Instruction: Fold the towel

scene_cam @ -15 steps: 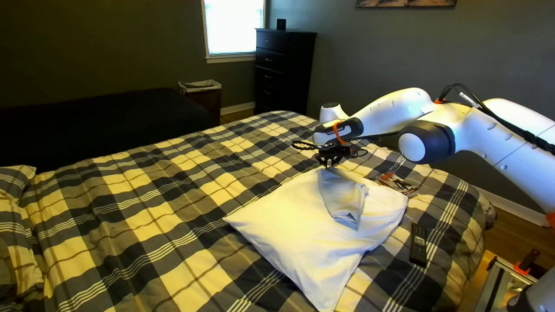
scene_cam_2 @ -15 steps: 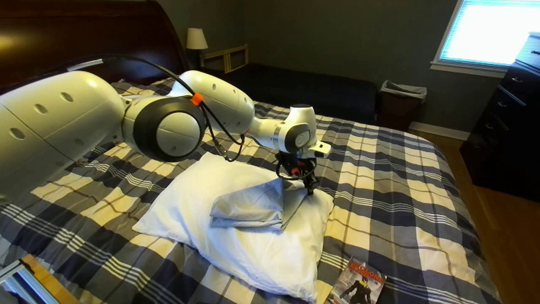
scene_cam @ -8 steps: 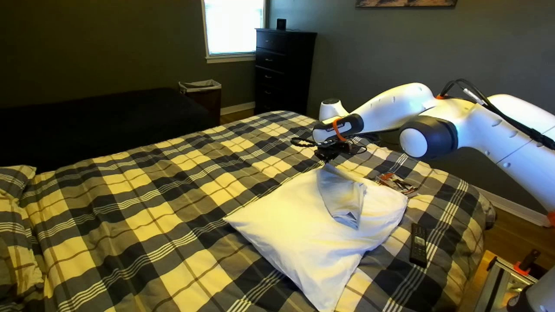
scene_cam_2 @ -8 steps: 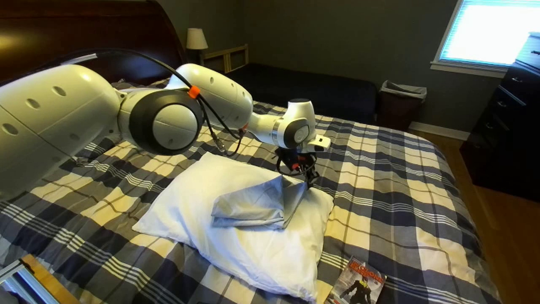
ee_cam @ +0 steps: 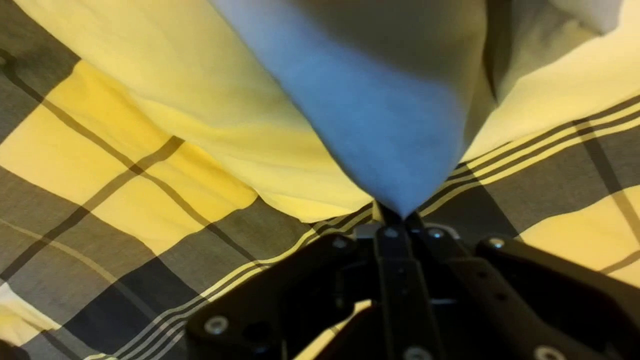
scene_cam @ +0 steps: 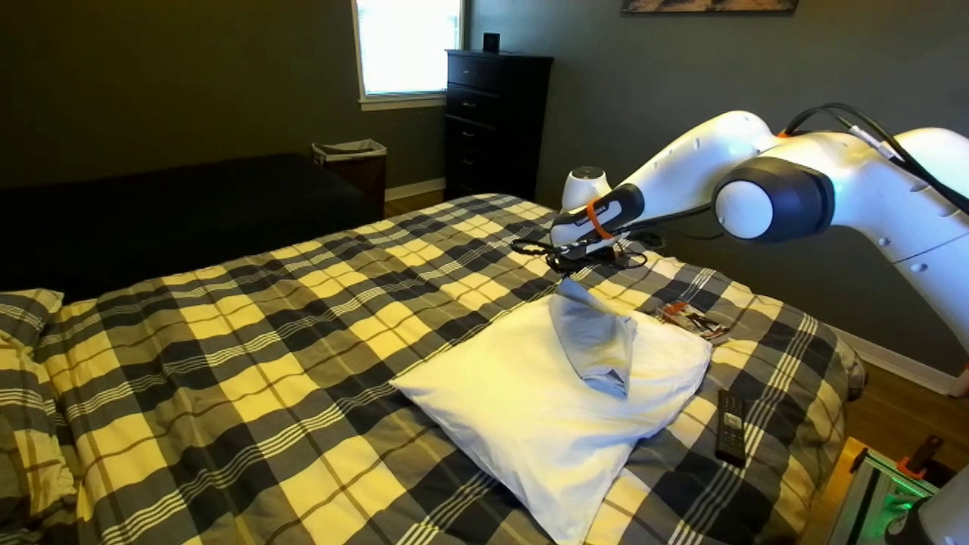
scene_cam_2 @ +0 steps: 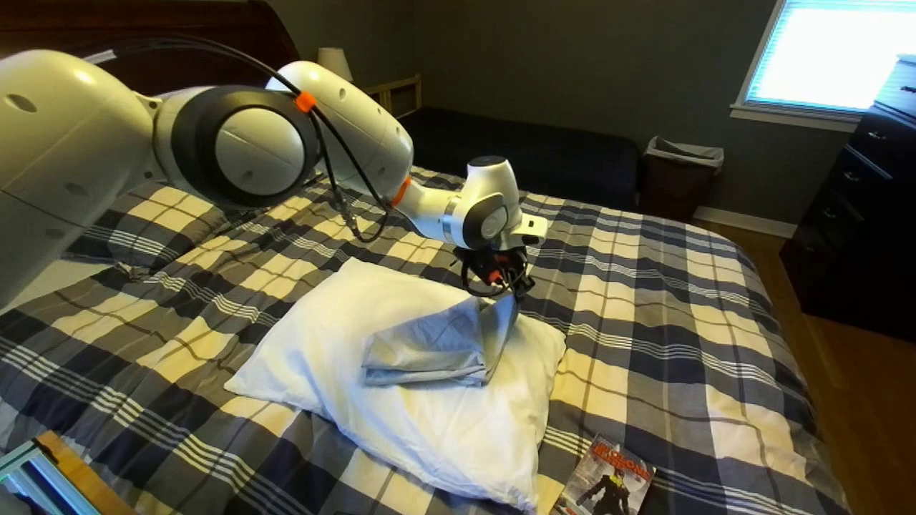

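The towel (scene_cam: pixel 598 344), a pale grey cloth, lies partly folded over on a white pillow, with one corner pulled upward. In an exterior view the layered towel (scene_cam_2: pixel 429 347) shows its near edges stacked on the pillow, while its raised corner slopes up to the gripper (scene_cam_2: pixel 522 290). From the wrist, the towel (ee_cam: pixel 385 120) looks bluish and narrows to a point pinched between the fingertips of the gripper (ee_cam: pixel 402 218). The jaws are together on that corner, held a little above the pillow's far edge. Folds hide part of the towel's underside.
The white pillow (scene_cam: pixel 492 386) sits on a plaid bedspread (scene_cam: pixel 250 363). A remote control (scene_cam: pixel 731 428) and a picture-covered case (scene_cam_2: pixel 610 478) lie beside the pillow. A dark dresser (scene_cam: pixel 496 121) stands beyond the bed.
My gripper has closed on the towel's corner and risen, drawing that corner up off the pillow. The arm's links have lifted as well. Pillow, remote and case have stayed put.
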`<state>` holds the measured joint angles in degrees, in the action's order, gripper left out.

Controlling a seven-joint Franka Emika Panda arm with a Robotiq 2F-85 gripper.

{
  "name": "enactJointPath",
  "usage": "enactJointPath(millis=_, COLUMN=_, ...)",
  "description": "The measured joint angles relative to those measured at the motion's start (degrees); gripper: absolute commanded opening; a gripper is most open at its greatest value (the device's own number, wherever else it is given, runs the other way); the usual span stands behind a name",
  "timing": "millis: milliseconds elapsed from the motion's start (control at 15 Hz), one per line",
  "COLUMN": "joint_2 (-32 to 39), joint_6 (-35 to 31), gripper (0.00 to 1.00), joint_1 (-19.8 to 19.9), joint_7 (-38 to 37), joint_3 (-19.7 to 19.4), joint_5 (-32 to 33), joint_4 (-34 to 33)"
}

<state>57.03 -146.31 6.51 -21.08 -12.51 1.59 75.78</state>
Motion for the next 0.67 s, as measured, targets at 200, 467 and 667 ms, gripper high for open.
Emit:
enactJointPath(millis=200, joint_2=-4.42, joint_6=-4.07, gripper=0.01, joint_1=-0.85, joint_7=2.54, joint_3=0.17, joint_5=-0.01, joint_4=7.57)
enactJointPath(millis=467, joint_2=-11.04, joint_6=-8.97, gripper=0.01, joint_1=-1.81, joint_7=5.08, joint_3=0.12, joint_5=0.02, joint_4=18.17)
enactJointPath(millis=667, joint_2=-16.57, joint_6=-12.55, gripper=0.01, joint_1=-2.83, joint_7=6.41, joint_3=-0.32, joint_5=0.09, joint_4=26.59)
